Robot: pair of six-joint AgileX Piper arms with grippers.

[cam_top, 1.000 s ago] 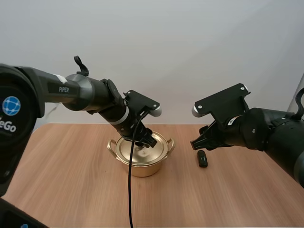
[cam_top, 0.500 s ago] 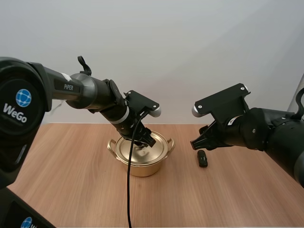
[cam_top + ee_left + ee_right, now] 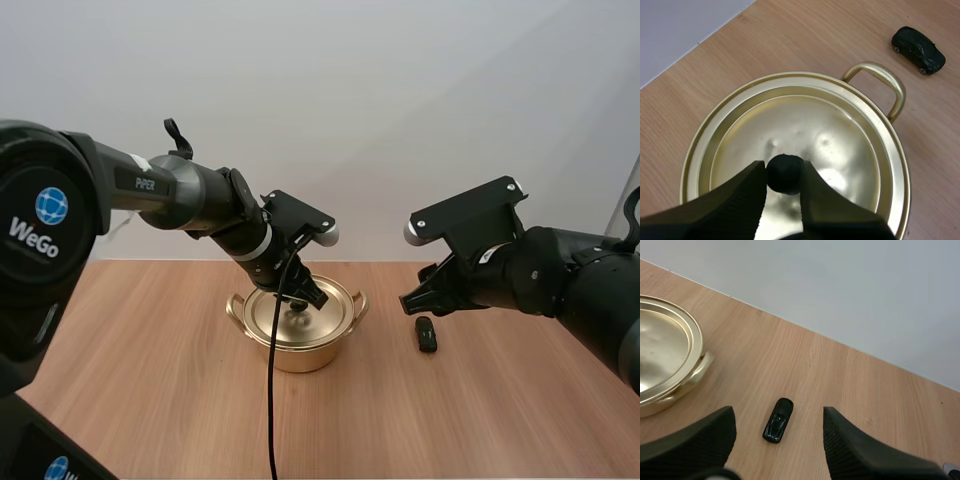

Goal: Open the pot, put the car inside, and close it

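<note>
Opening step, seemingly: lid knob (image 3: 785, 171) was pinched by the left end effector (image 3: 783, 175), right end effector (image 3: 777, 414) was spread above the toy car (image 3: 778, 422), straight lift was needed.

"piper" on left arm link (image 3: 148, 183); "wego" under globe logo on left arm base (image 3: 40, 262).

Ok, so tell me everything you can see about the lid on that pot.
The lid is a round disc of shiny gold-coloured metal, stepped in concentric rings, with a small black knob at its centre. It lies flat and closed on the matching pot, which stands on the wooden table. The left hand is down on it, one black finger on each side of the knob, pinching it. Nothing else touches the lid.
</note>
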